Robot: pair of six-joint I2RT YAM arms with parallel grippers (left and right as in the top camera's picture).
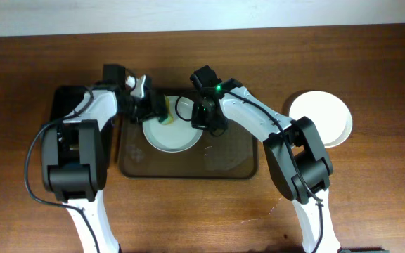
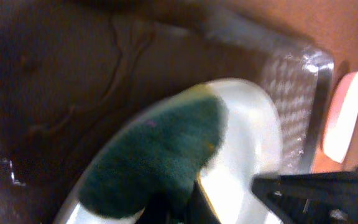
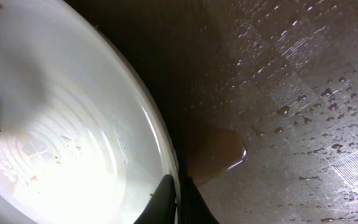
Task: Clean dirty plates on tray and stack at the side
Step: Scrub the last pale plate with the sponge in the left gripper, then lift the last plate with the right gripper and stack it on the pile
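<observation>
**Scrubbing step.** The left gripper (image 1: 151, 107), clamped on a green sponge (image 2: 157, 155), presses it against the white plate (image 1: 174, 135) lying in the brown tray (image 1: 234, 167). The right gripper (image 3: 179, 193) pinches that plate's rim on the side towards the tray's centre. Stacked plates (image 1: 322, 118) rest right of the tray. Brown specks (image 3: 30, 180) remain, so further wiping seems due before the plate is lifted by its rim to the stack.
</observation>
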